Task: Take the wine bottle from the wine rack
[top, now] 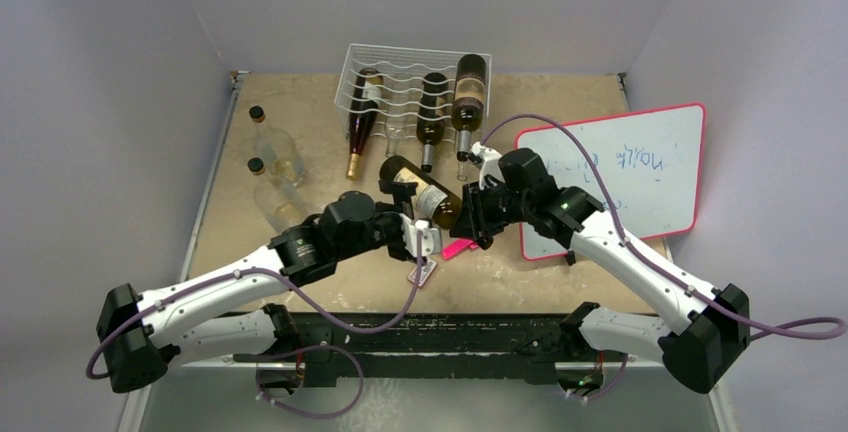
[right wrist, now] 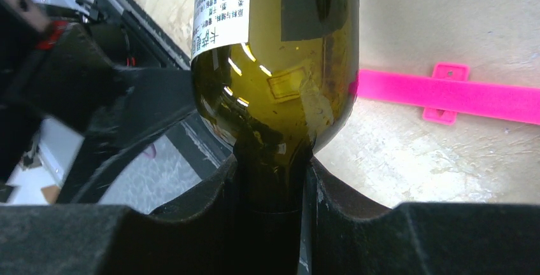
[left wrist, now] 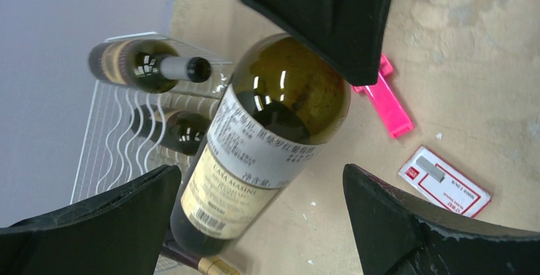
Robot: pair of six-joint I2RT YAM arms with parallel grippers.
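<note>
The right gripper point(right wrist: 270, 189) is pressed together on the neck of the wine bottle point(right wrist: 280, 65). Its black fingers point(right wrist: 159, 237) pinch the dark glass just below the rounded shoulder, and the top of the neck is hidden between them. The bottle is of smooth, shiny olive-green glass and has a white paper label with small printed characters and a cream part lower on the body. It is off the wine rack point(top: 400, 77) and lies slanted in front of it, over the middle of the counter point(top: 300, 97), between the two arms. I cannot tell if its base touches the counter. The left gripper point(left wrist: 261, 173) is spread wide, with one matte black finger point(left wrist: 95, 230) on each side of the bottle's body. Neither finger seems to touch the glass.

The rack is made of thin white wire in wavy rows and stands at the far edge of the beige, stained counter. Three dark bottles point(top: 432, 107) rest in it with their necks toward the arms. To the left are two clear glass bottles point(top: 275, 152) with black caps. A flat pink plastic piece point(top: 458, 248) lies just beside the grippers, and a small white card with a red edge point(left wrist: 446, 183) is near it. On the right lies a whiteboard point(top: 615, 177) with a pink frame, partly covered by the right arm. Its writing is too faint to read.
</note>
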